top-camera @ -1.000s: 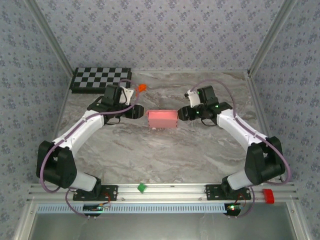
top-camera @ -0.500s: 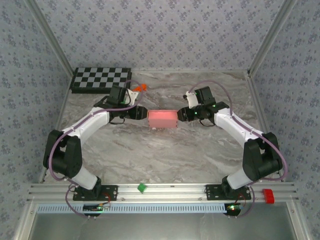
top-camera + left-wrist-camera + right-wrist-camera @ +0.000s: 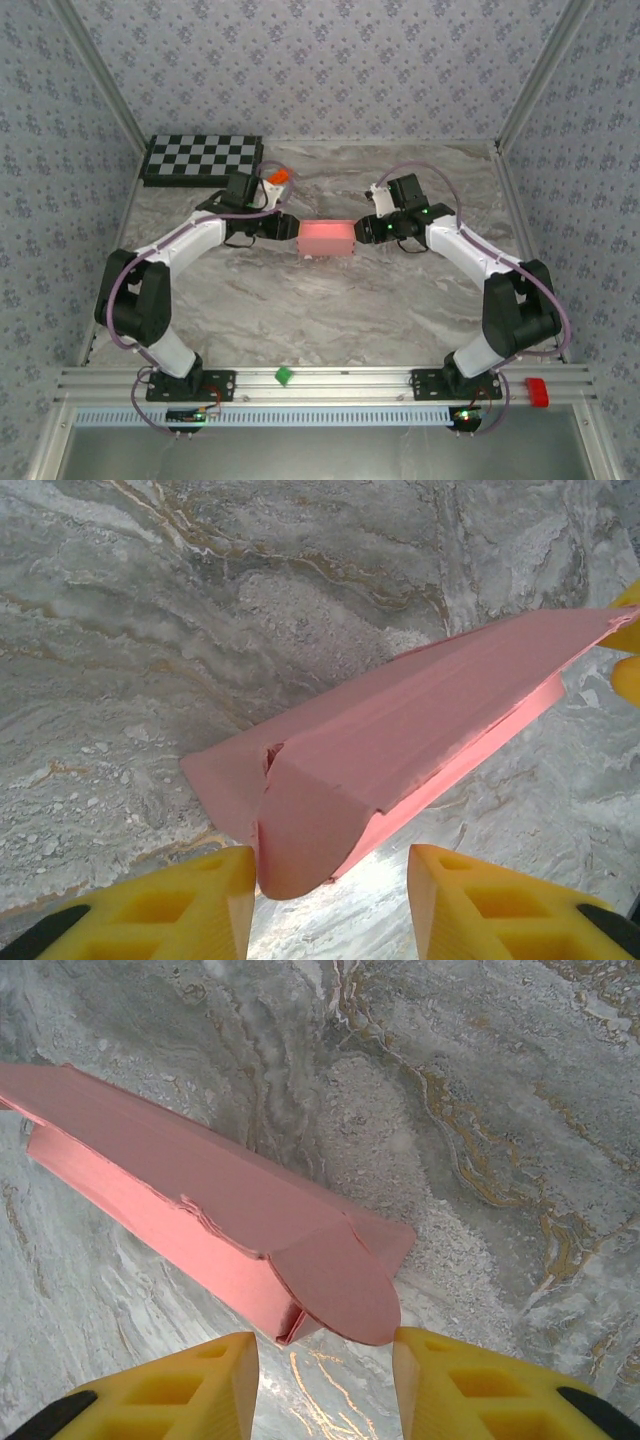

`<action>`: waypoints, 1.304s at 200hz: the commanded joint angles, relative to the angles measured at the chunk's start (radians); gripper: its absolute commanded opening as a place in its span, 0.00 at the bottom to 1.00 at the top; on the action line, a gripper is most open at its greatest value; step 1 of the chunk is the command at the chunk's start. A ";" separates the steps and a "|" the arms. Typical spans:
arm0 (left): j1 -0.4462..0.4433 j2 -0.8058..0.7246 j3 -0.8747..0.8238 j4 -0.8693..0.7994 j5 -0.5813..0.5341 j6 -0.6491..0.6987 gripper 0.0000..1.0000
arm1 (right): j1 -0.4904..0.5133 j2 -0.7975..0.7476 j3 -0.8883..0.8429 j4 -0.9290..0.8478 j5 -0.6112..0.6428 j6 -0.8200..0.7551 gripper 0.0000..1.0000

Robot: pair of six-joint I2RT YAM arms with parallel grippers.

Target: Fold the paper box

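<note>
Toward the far left of the marble surface, a checkerboard panel lies against the back wall, well apart from the work; a small orange block sits just behind the left wrist, and a green block rests on the near rail; neither is judged an obstacle. The left end effector holds its yellow fingers apart, straddling the rounded end flap of the paper box; one finger touches the flap's edge, the other stands clear. The pink box lies mid-surface, folded into a shallow shape; the right end effector mirrors this at the opposite flap, fingers likewise apart; the pairing probably steadies the box for tucking both ends. A red piece sits at the rail's right end.
</note>
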 commanded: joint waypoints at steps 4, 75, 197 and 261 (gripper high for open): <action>-0.007 0.005 0.045 0.010 0.030 0.001 0.43 | 0.007 0.017 0.037 0.004 -0.019 0.017 0.40; -0.009 0.015 0.048 0.011 0.045 -0.001 0.35 | 0.019 0.028 0.051 0.004 -0.028 0.017 0.35; -0.015 0.028 0.057 -0.002 0.054 0.001 0.32 | 0.028 0.039 0.067 -0.003 -0.058 0.015 0.33; -0.018 0.035 0.064 -0.008 0.053 0.001 0.28 | 0.030 0.043 0.068 -0.002 -0.067 0.017 0.31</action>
